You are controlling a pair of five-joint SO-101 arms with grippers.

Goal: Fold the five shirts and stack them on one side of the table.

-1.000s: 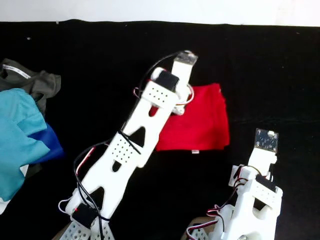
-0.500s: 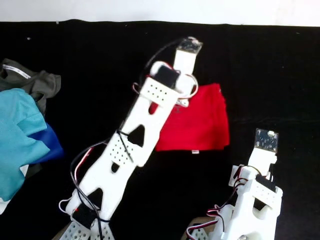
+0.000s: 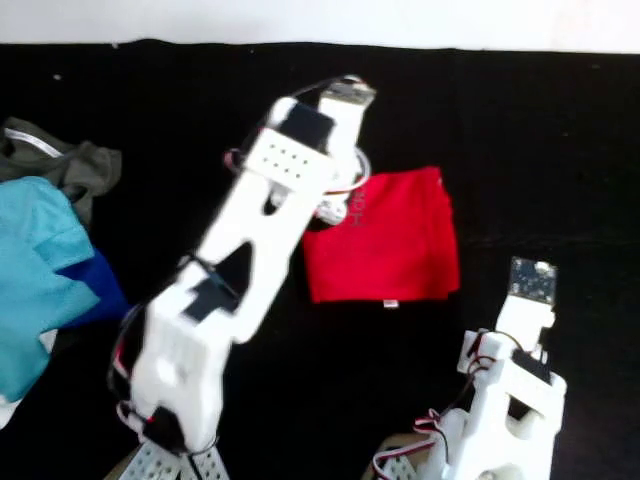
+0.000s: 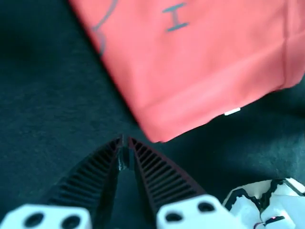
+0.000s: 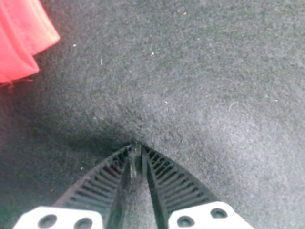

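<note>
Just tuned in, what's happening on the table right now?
One red shirt lies folded mid-table. The left gripper is shut and empty, by that shirt's corner; the right gripper is shut over bare black cloth. A pile of unfolded shirts waits at the table's edge on the left arm's side.

Lab-like robot bench: black cloth-covered table (image 3: 560, 120), white wall (image 3: 400, 20) behind.
</note>
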